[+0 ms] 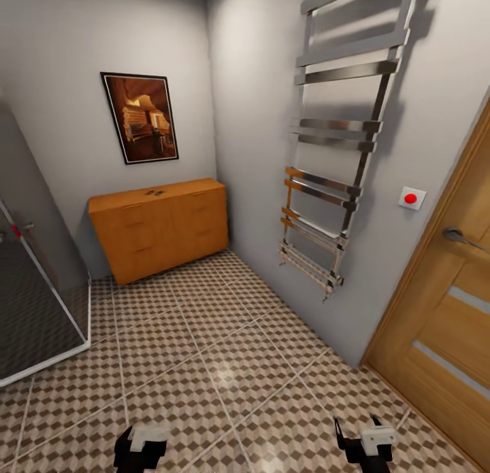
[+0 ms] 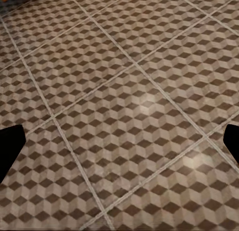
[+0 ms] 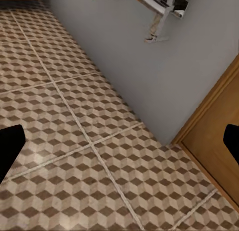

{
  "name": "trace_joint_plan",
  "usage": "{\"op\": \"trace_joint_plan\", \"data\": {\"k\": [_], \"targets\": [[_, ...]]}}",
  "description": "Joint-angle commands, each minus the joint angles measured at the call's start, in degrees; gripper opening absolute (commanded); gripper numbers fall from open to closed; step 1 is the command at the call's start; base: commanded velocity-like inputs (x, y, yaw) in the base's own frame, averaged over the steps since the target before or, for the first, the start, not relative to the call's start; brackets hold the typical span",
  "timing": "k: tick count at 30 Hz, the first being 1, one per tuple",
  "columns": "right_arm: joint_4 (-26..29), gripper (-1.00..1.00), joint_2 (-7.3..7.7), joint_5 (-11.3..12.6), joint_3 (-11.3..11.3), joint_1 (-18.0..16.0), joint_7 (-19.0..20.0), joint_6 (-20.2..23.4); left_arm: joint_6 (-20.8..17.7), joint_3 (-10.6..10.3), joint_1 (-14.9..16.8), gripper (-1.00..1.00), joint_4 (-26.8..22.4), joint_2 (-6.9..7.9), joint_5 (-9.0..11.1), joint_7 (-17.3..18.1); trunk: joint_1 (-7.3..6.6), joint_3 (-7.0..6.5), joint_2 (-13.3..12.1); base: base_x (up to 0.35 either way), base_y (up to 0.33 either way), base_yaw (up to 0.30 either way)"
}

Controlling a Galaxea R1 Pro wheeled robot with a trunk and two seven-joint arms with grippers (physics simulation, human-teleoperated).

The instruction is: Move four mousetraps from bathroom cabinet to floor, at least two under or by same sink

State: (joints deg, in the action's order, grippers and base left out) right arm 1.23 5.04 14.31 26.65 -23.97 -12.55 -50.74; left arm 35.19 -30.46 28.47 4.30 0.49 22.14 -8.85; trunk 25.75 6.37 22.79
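Two small dark things [image 1: 155, 192], maybe mousetraps but too tiny to tell, are seen on top of the orange-brown cabinet [image 1: 160, 228] in the far corner. Open cube-pattern bathroom floor [image 1: 204, 350] is spread out before it, flanked by a glass shower panel [image 1: 34, 310], chrome towel rail [image 1: 333, 153] and wooden door [image 1: 442, 323]. Left gripper [image 1: 141, 446] and right gripper [image 1: 364, 440] are held low, spread wide, nothing gripped.

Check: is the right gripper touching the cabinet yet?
Apart. The head view shows the right gripper low near the camera, with a long stretch of bathroom floor before the cabinet.
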Motion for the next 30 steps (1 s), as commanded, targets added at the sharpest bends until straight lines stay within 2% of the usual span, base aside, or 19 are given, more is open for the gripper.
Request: {"op": "trace_joint_plan", "data": {"k": [1,8,19,28,30], "targets": [[0.02,1.0,0.01,0.37,0.51,-0.02,-0.19,-0.11,0.23,-0.48,0.09,1.0,0.18,-0.05,0.18,-0.21,0.03,0.12,0.12,0.0,0.0,0.288],[0.04,1.0,-0.02,0.37,0.51,-0.02,-0.19,-0.12,0.23,-0.48,0.09,1.0,0.18,-0.05,0.18,-0.2,0.03,0.12,0.12,0.058,0.0,0.288],[0.0,1.0,-0.03,0.37,0.51,-0.02,-0.19,-0.19,0.23,-0.48,0.09,1.0,0.18,-0.05,0.18,-0.21,0.03,0.12,0.12,0.31,0.0,0.283],[0.0,1.0,0.06,0.37,0.5,-0.02,-0.19,-0.24,0.23,-0.48,0.09,1.0,0.18,-0.05,0.18,-0.2,0.03,0.12,0.12,0.341,0.0,0.049],[-0.08,1.0,-0.6,0.46,0.43,0.63,-0.08,-0.68,0.89,0.23,-0.56,1.0,0.84,0.6,0.88,-0.32,0.03,0.12,0.12,0.0,0.0,0.0]]}}
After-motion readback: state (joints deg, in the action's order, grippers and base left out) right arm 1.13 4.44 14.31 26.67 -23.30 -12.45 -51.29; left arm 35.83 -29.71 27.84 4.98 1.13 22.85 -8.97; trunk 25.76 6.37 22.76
